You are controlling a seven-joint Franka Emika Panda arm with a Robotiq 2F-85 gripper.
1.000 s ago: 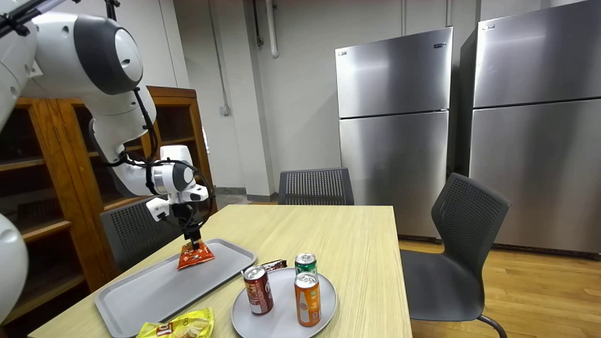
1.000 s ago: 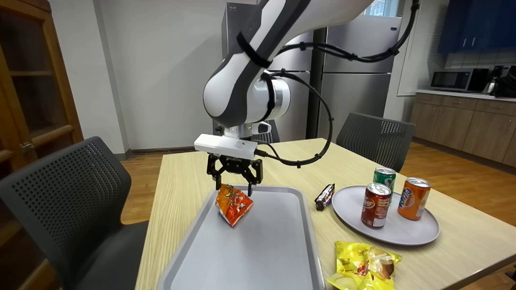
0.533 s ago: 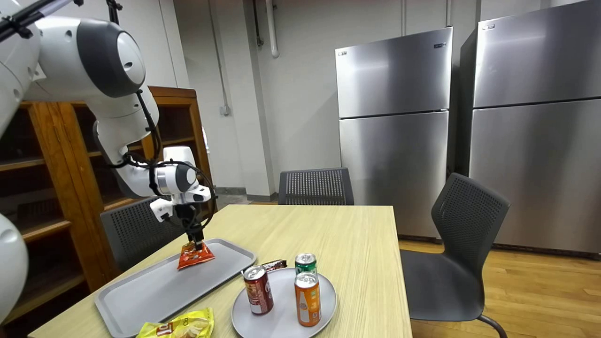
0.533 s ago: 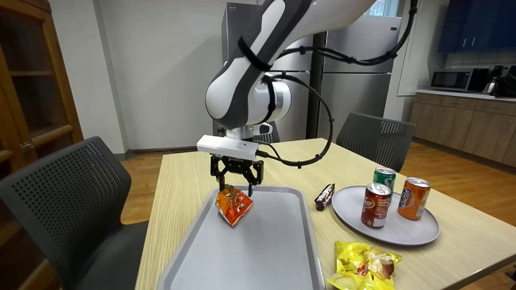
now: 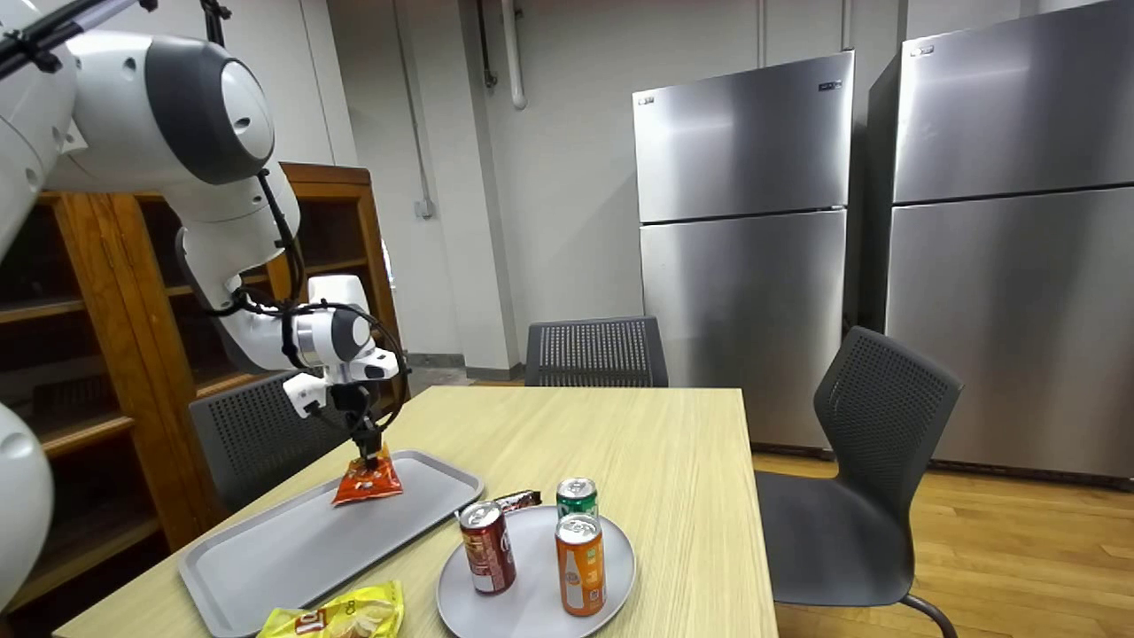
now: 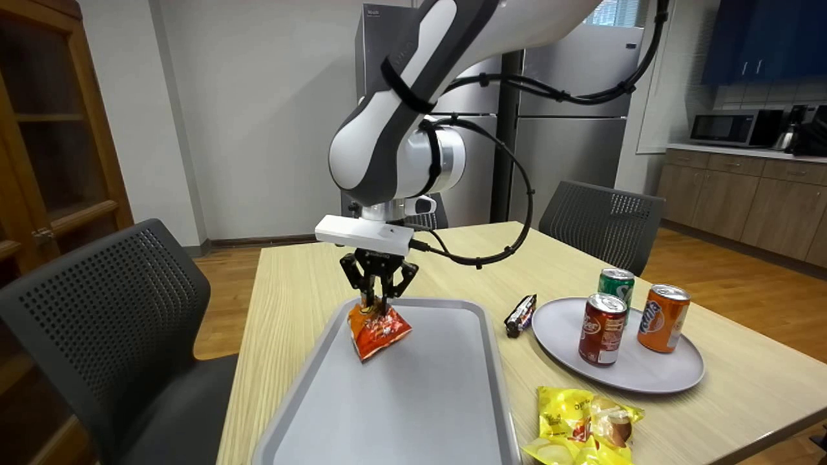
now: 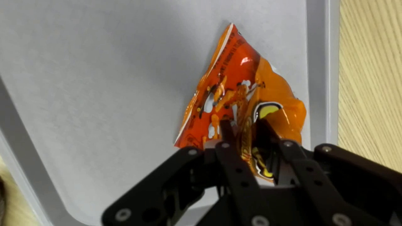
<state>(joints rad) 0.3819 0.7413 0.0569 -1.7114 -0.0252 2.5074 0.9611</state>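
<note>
Grey tray (image 6: pixel 433 394): claw (image 6: pixel 377 306) tight on orange-red pkt (image 6: pixel 380 334) vs wide b4.

The table (image 5: pixel 602 434) carries tray (image 6: pixel 420 381), plate (image 6: pixel 646 369), yellow bag (image 6: pixel 585 426), wrapped bar (image 6: pixel 521 316).

two tall silver stainless-steel refrigerators (image 5: pixel 744 266) stand by a plain off-white wall (image 5: pixel 576 221); a brown wooden glass-doored cabinet (image 5: pixel 115 292) stands behind a dark-grey perforated-back chair (image 5: pixel 257 443), and a honey-coloured plank floor (image 5: pixel 1019 532) shines faintly.

Red bag (image 6: pixel 380 334) aside, the tray (image 6: pixel 420 407) has room; cans (image 6: pixel 602 329) crowd the plate (image 6: pixel 646 376).
</note>
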